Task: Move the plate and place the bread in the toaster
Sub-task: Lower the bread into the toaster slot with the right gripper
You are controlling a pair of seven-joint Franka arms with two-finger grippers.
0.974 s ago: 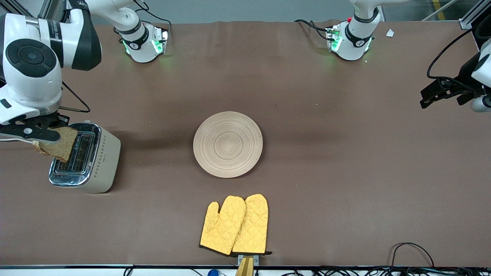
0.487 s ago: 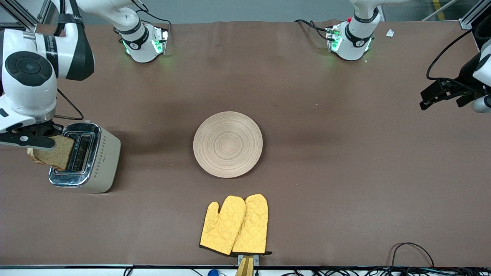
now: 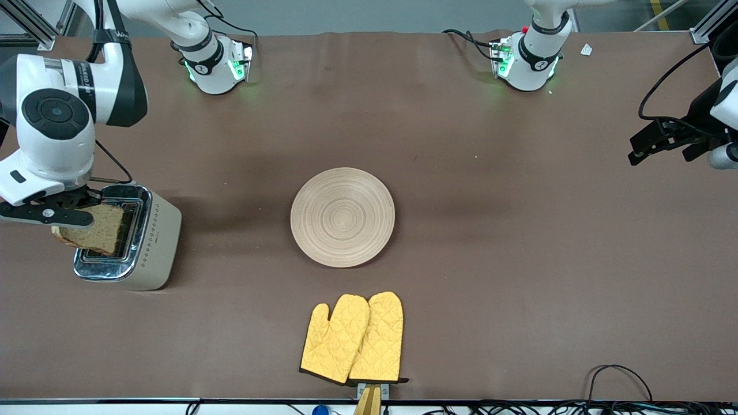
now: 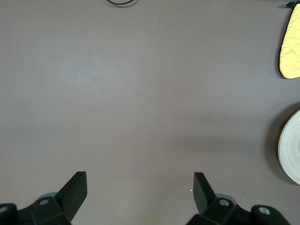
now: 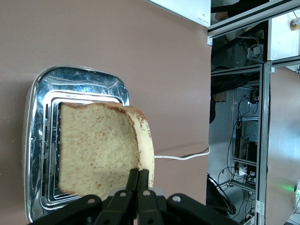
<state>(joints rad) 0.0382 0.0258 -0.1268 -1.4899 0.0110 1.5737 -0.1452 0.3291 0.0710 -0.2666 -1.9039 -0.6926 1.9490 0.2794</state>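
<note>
So here's where we stood: the right gripper (image 3: 86, 218) had its fingers pinched tight on the squarish slice of speckled brown bread with the darker crust (image 3: 95, 229), holding it by one edge over the shiny chrome top of the boxy cream two-slot toaster (image 3: 151, 242), which sat at the right arm's end of the table. In the right wrist view the bread (image 5: 101, 150) hung flat-ish and tilted over the toaster (image 5: 40, 93) rather than edge-down, and we honestly couldn't tell from that angle whether its lower edge had reached a slot yet, though it looked like it was still above them. So we counted the bread part as close but not done: the slice still needed lining up with a slot, lowering and letting go. The round, shallow, light tan wooden-looking plate with the ring grooves (image 3: 342, 217) lay bare in the middle of the table, farther from the front camera than the pair of yellow quilted oven mitts (image 3: 353, 338), so we reckoned the plate half was sorted. The left gripper (image 3: 663, 138) waited over its own end of the table, fingers spread wide with nothing between them (image 4: 139, 194).
</note>
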